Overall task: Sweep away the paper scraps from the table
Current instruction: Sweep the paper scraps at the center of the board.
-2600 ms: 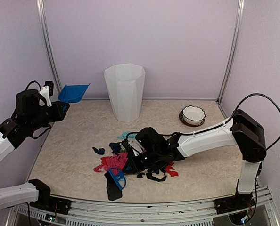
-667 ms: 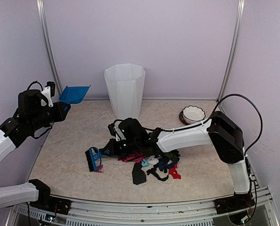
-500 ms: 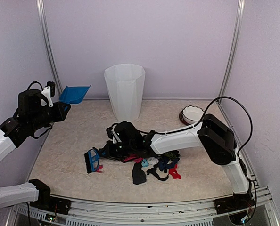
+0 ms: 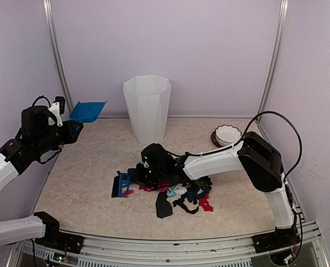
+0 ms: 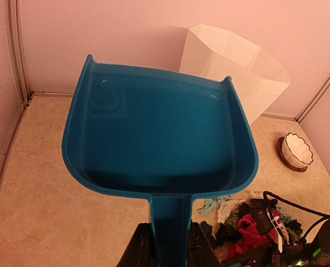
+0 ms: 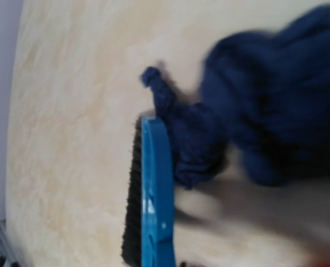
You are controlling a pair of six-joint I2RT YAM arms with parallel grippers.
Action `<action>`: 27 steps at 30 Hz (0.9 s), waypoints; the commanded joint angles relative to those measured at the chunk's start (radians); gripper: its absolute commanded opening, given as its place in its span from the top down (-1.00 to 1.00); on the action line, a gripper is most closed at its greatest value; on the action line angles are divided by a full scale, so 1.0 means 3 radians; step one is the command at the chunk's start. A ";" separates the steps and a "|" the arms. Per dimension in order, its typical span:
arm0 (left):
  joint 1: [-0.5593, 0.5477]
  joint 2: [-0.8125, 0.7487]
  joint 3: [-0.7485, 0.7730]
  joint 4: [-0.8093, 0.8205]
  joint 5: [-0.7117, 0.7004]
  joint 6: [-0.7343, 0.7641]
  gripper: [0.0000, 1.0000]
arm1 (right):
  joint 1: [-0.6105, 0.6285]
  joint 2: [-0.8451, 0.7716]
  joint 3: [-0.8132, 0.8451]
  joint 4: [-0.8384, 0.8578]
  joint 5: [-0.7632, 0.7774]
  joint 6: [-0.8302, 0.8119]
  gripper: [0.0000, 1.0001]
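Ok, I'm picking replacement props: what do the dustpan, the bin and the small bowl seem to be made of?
Dustpan: blue plastic, smooth semi-gloss, round moulding marks inside.
Bin: thin white faceted walls, matte; plastic or stiff paper, unclear.
Bowl: white, scalloped rim; probably glazed ceramic.

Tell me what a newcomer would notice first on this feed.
The bright heap of paper scraps in the middle of the table, with the right end effector holding a blue brush at its left edge. Next, the blue dustpan that the left end effector holds high at far left, and the tall white bin behind the heap.
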 commanded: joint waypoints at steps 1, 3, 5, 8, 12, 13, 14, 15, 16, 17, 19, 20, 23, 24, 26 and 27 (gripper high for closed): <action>-0.0006 -0.0002 -0.0008 0.0016 -0.0010 0.0006 1.00 | -0.0152 -0.0269 -0.0442 -0.0425 0.0380 0.0031 1.00; -0.0006 -0.0002 -0.0011 0.0017 -0.0013 0.0004 1.00 | -0.0192 -0.0403 -0.0621 -0.0431 0.0434 0.0051 1.00; -0.0003 0.0003 -0.0010 0.0014 -0.0013 0.0003 1.00 | -0.0218 -0.0546 -0.0778 -0.0456 0.0501 0.0067 1.00; -0.0006 0.0003 -0.0008 0.0017 -0.0013 0.0006 1.00 | -0.0244 -0.0769 -0.0981 -0.0526 0.0629 0.0079 1.00; -0.0006 0.0003 -0.0008 0.0017 -0.0009 0.0004 1.00 | -0.0280 -0.1079 -0.1210 -0.0538 0.0746 0.0050 1.00; -0.0006 0.0002 -0.0010 0.0016 -0.0011 0.0000 1.00 | -0.0277 -0.1172 -0.1240 -0.0534 0.0764 0.0026 1.00; -0.0006 0.0002 -0.0008 0.0017 -0.0008 0.0003 1.00 | -0.0282 -0.1249 -0.1259 -0.0528 0.0781 -0.0012 1.00; -0.0006 0.0003 -0.0008 0.0016 -0.0008 -0.0002 1.00 | -0.0282 -0.1315 -0.1276 -0.0521 0.0793 -0.0050 1.00; -0.0005 0.0003 -0.0008 0.0014 -0.0010 0.0001 1.00 | -0.0283 -0.1387 -0.1285 -0.0513 0.0808 -0.0095 1.00; -0.0004 0.0007 -0.0008 0.0014 -0.0012 0.0005 1.00 | -0.0278 -0.1457 -0.1300 -0.0491 0.0806 -0.0154 1.00; -0.0006 0.0013 -0.0008 0.0017 -0.0005 0.0001 1.00 | -0.0285 -0.1591 -0.1330 -0.0485 0.0826 -0.0261 1.00; -0.0003 0.0020 -0.0008 0.0016 -0.0005 0.0002 1.00 | -0.0283 -0.1658 -0.1345 -0.0477 0.0837 -0.0321 1.00; -0.0026 0.0047 0.0003 0.0010 -0.0024 -0.0017 1.00 | -0.0314 -0.1863 -0.1418 -0.0491 0.0866 -0.0455 1.00; -0.0052 0.0053 0.0015 -0.0011 -0.0069 -0.0048 1.00 | -0.0336 -0.1941 -0.1455 -0.0497 0.0872 -0.0507 1.00; -0.0217 0.0033 0.0031 -0.0066 -0.0258 -0.0110 1.00 | -0.0382 -0.2098 -0.1545 -0.0513 0.0893 -0.0642 1.00; -0.0340 0.0011 0.0032 -0.0099 -0.0380 -0.0144 1.00 | -0.0407 -0.2189 -0.1603 -0.0501 0.0898 -0.0727 1.00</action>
